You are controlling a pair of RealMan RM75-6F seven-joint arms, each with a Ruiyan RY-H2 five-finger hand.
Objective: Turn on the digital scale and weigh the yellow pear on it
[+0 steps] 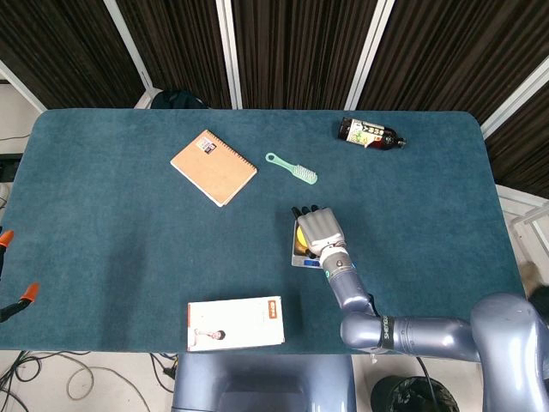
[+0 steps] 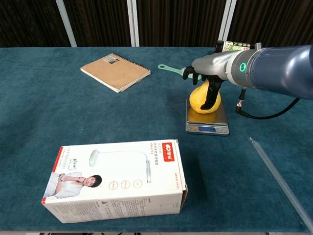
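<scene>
One table [image 1: 103, 215] carries one white box [image 2: 115, 180], one notebook [image 2: 115, 72], one digital scale [image 2: 207, 120], one bottle [image 1: 369, 134] and one brush [image 1: 291, 168]. The right hand [image 2: 205, 68] grips one yellow pear [image 2: 203, 100], which sits on the scale's platform.

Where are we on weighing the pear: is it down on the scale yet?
The yellow pear looks set on the digital scale, whose display is lit blue, so it seems on. The right hand grips the pear from above. Left: let go and lift clear for a true reading; the digits are too small to read.
</scene>
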